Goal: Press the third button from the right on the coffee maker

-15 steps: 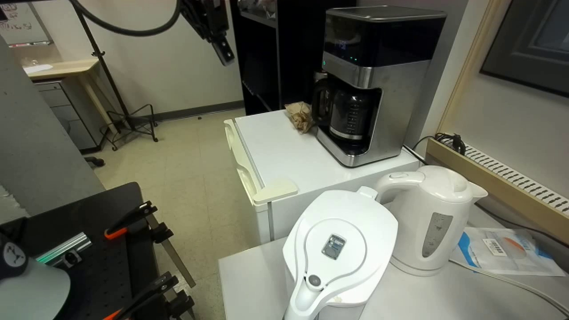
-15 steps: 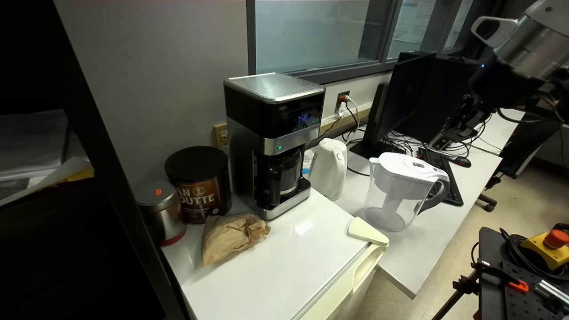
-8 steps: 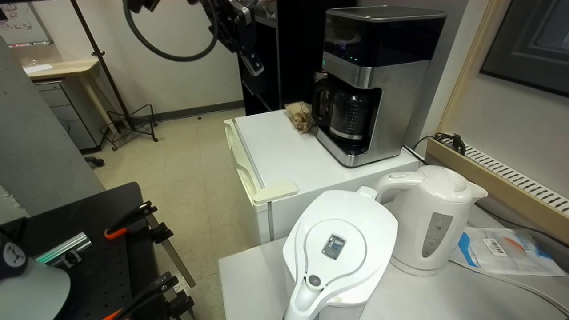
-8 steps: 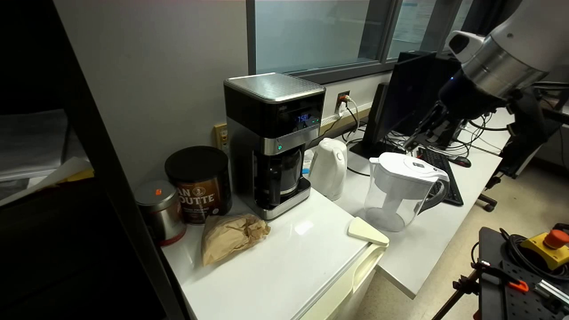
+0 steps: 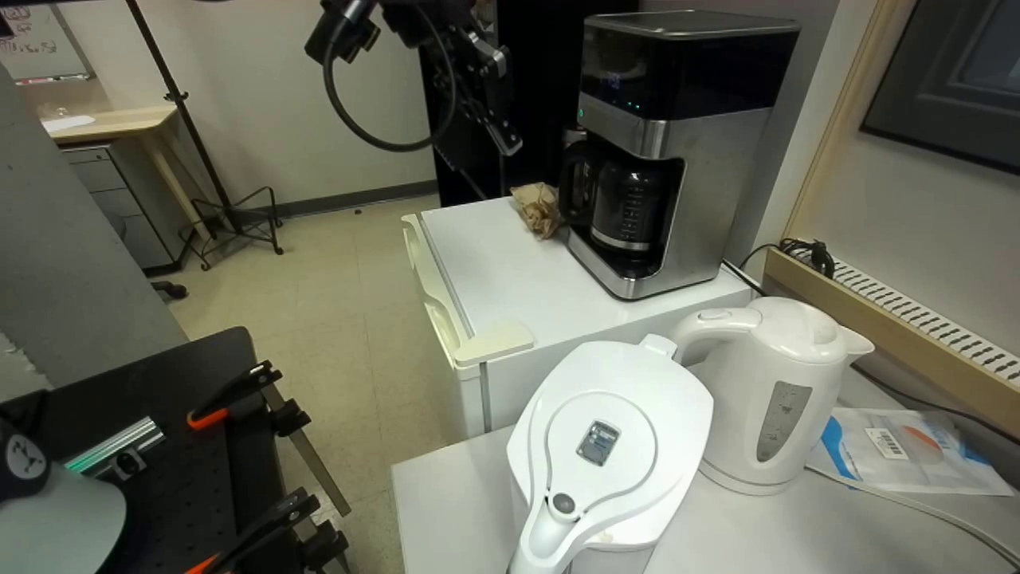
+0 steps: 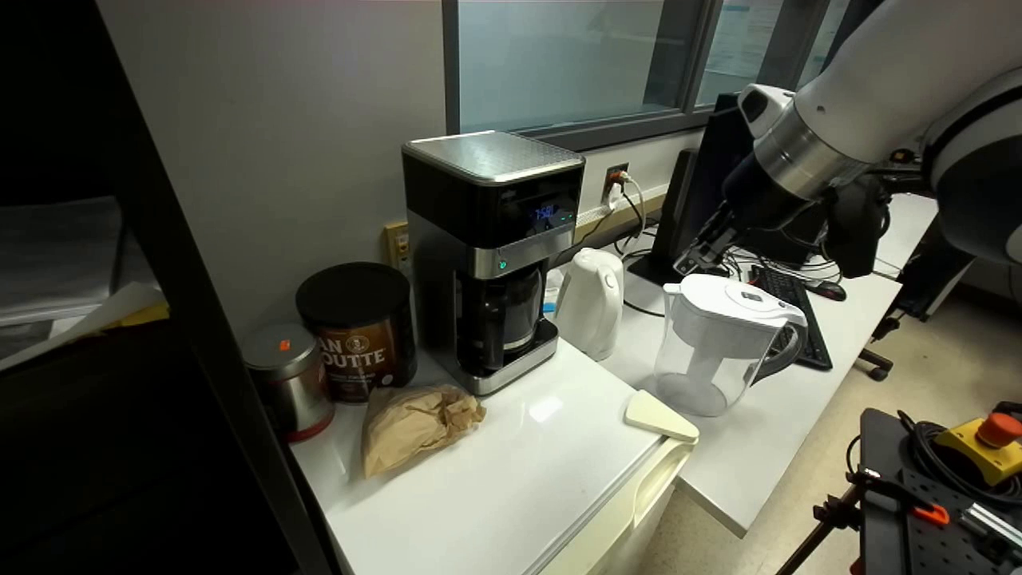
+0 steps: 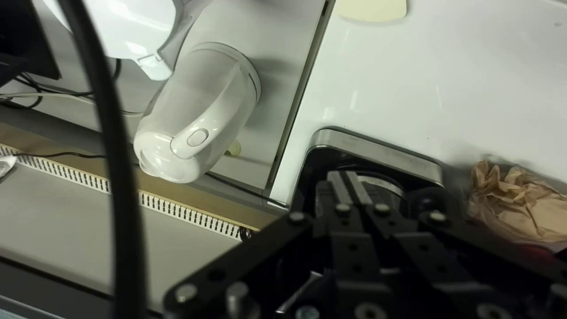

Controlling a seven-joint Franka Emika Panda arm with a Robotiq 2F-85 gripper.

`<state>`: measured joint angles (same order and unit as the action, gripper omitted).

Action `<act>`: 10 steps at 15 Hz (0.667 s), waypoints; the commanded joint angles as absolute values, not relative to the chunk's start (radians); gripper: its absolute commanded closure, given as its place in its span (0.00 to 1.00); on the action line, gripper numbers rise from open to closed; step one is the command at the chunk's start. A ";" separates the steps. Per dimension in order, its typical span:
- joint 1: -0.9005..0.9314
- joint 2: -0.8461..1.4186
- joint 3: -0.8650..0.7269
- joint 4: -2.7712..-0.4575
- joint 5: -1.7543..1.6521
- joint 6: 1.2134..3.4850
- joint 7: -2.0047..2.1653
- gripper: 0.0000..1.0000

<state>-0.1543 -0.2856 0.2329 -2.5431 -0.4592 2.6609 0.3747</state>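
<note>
The coffee maker (image 5: pixel 717 175) stands upright on a white fridge top. It is black above, with a silver front band and a dark glass carafe (image 5: pixel 628 203). In an exterior view, its front (image 6: pixel 531 200) has a lit blue display (image 6: pixel 544 212), small green lights beside it and a green-lit round button (image 6: pixel 503 264) on the band. The separate buttons are too small to tell. My gripper (image 5: pixel 511 142) is in the air in front of the coffee maker, apart from it. In the wrist view the fingertips (image 7: pixel 350 177) are together and empty, over the machine's base (image 7: pixel 376 153); its control panel is hidden there.
A white kettle (image 6: pixel 589 303) and a filter jug (image 6: pixel 703 343) stand on the desk beside the fridge (image 6: pixel 511 479). A paper bag (image 6: pixel 419 423), a coffee can (image 6: pixel 359 335) and a steel canister (image 6: pixel 289 375) sit on the fridge. A dark shelf (image 6: pixel 160 239) stands alongside.
My gripper has moved towards the coffee maker and lower: rightwards in one exterior view, leftwards in the other. The coffee maker and the other objects have not moved.
</note>
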 commanded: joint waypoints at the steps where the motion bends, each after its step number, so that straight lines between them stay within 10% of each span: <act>1: -0.179 -0.176 0.251 -2.448 -0.565 2.693 0.496 1.00; 10: -0.188 0.013 0.288 -2.254 -0.761 2.677 0.750 1.00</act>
<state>-0.1851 -0.0601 0.2753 -2.3359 -0.6980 2.6800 0.6682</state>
